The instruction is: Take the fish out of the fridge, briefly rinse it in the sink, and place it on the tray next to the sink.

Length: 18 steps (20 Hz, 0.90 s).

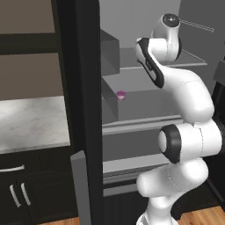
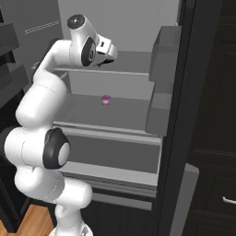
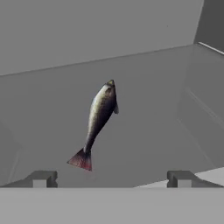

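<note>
My hand hangs with its fingers spread apart, empty; the fish lies mid-frame on the fridge shelf, untouched.

fridge: we see it standing open before the arm, its shelves stacked one above another.
fish: in the hand view we find it lying on a fridge shelf, ahead of the gripper, apart from both fingertips, its tail nearer the hand and its head farther in.
gripper: its two fingertips stand wide apart, one to each side of the fish's tail end, touching nothing.
cup: we see it on the shelf below the hand, near the middle of that shelf.
counter: in the left base view it lies left of the fridge, with drawers beneath it.
</note>
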{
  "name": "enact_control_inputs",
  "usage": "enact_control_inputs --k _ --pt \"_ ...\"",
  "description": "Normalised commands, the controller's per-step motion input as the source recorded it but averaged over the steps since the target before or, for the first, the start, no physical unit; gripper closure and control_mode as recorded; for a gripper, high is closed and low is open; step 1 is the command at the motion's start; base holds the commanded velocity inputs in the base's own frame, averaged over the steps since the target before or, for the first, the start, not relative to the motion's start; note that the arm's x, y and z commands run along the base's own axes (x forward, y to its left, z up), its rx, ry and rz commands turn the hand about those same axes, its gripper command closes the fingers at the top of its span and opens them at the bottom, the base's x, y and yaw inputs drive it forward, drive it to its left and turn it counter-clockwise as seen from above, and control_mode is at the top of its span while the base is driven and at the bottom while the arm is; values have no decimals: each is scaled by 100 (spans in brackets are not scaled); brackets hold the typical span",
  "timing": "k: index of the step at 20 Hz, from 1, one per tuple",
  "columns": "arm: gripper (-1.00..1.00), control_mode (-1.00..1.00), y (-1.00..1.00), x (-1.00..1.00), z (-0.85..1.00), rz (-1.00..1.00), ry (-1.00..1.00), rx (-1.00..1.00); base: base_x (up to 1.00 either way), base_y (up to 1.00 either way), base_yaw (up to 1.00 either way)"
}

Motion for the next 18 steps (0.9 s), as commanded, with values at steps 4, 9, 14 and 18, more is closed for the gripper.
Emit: enact_control_inputs --k 4,9,14,18 --pt "-100 -100 0 55 -17 0 9 0 0 0 0" --pt "-100 -100 0 1 -17 0 0 0 0 0 0" --pt "-100 -100 0 20 -43 0 0 -1 0 0 0" --pt "-100 -100 8 49 -17 0 -2 -1 0 0 0"
